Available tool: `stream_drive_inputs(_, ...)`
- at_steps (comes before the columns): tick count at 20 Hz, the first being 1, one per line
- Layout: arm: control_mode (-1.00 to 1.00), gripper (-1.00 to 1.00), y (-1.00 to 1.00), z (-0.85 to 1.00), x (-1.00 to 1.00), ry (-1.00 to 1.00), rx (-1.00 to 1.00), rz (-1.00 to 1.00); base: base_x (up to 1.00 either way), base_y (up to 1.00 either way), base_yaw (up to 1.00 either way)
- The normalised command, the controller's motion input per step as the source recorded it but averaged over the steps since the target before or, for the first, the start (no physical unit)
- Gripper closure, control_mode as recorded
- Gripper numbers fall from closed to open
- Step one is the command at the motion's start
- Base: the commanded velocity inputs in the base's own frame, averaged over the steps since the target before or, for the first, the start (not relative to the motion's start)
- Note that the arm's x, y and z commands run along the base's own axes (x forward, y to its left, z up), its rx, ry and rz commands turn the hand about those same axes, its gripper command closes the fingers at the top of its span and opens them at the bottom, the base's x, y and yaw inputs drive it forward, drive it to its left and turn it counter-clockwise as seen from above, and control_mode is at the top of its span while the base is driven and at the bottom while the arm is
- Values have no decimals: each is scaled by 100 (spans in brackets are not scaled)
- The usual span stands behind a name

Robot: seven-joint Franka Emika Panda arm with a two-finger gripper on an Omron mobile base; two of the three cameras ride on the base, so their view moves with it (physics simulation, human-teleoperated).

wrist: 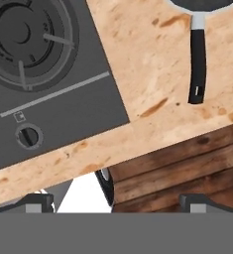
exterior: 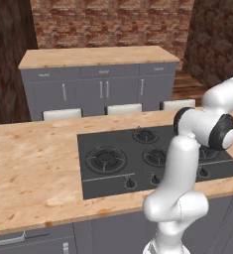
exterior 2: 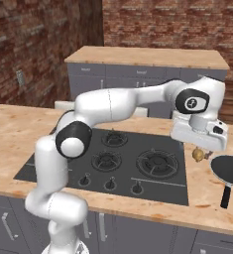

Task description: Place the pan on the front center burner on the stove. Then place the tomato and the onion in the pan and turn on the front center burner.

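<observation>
The pan [exterior 2: 231, 170] lies on the wooden counter right of the stove [exterior 2: 48, 163], its black handle [wrist: 197, 64] pointing toward the counter's front edge. The onion [exterior 2: 198, 155] sits beside the pan's left rim, farther back than my hand [exterior 2: 200, 133]. The tomato is hidden. My gripper [wrist: 117, 202] hovers open above the counter's front edge near the stove's right corner, holding nothing. The front center burner [exterior 2: 106, 160] is bare, and the arm partly covers the front center burner [exterior: 155, 156] in the left base view.
A larger burner [exterior 2: 157, 163] lies between the front center burner and the pan. A row of knobs [exterior 2: 110, 185] runs along the stove's front. White chair backs [exterior: 62, 114] line the counter's far side, with grey cabinets [exterior: 100, 89] beyond.
</observation>
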Motion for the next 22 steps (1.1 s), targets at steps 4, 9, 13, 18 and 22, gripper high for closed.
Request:
stream_drive_inputs(4, -100, -100, -31, -14, 0, 2, 0, 1, 0, 0, 0)
stream_drive_inputs(9, -100, -100, -24, -18, -2, 3, 0, 11, 0, 0, 0)
stream_drive_inputs(13, -100, -100, -10, -36, -7, 7, 0, 16, 0, 0, 0)
stream_drive_inputs(18, -100, -100, -6, -39, 0, 4, 0, 17, 0, 0, 0)
stream_drive_inputs(22, -100, -100, 0, -34, 0, 1, 0, 17, 0, 0, 0)
